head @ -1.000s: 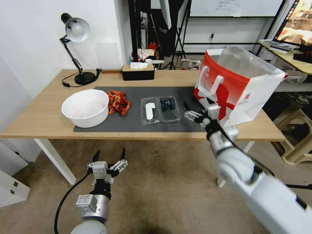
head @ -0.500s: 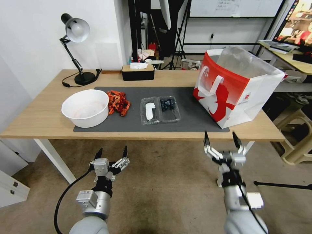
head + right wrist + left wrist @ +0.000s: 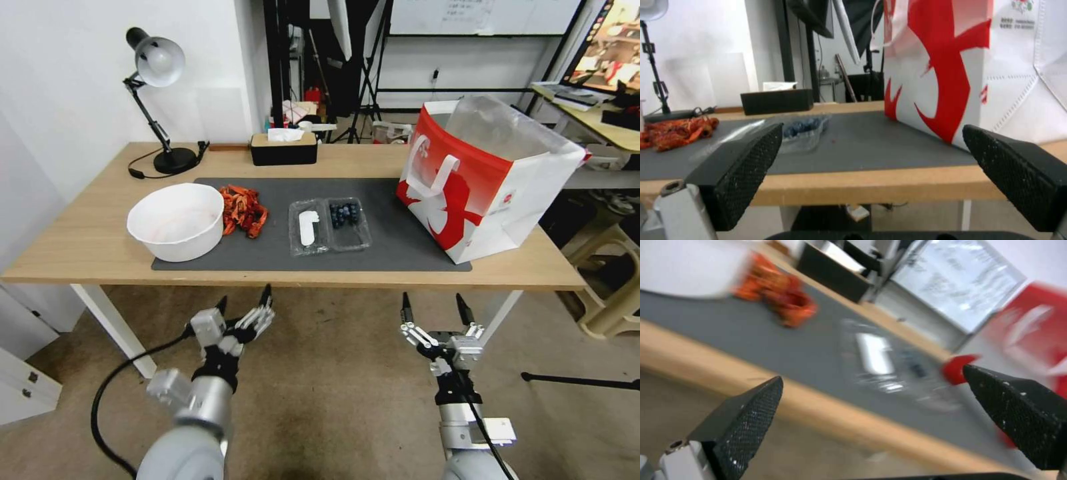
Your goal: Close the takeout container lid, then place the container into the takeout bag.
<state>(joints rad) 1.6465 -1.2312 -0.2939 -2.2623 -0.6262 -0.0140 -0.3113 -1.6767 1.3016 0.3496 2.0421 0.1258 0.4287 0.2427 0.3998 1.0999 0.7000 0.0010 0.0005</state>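
Observation:
The takeout container [image 3: 329, 225] lies open and flat on the grey mat [image 3: 393, 247], mid-table. Its lid [image 3: 307, 229], with a white oblong sticker, is the left half. The right half is the tray of dark blueberries [image 3: 345, 215]. To the right, the red-and-white takeout bag [image 3: 487, 180] stands upright with its mouth open. My left gripper [image 3: 245, 298] hangs open below the table's front edge, tilted toward the container [image 3: 896, 373]. My right gripper [image 3: 433, 301] is open too, below the edge in front of the bag [image 3: 951, 66], with the container [image 3: 804, 131] beyond it to one side.
A white round bowl [image 3: 177, 221] and a pile of red-orange bits [image 3: 243, 210] sit on the mat's left. A black tissue box [image 3: 283, 148] and a desk lamp [image 3: 157, 67] stand at the back. The wooden table edge [image 3: 293, 279] lies between both grippers and the mat.
My right gripper drew back from the mat beside the bag to below the table's front edge. The left gripper shifted a little and tilted toward the table.

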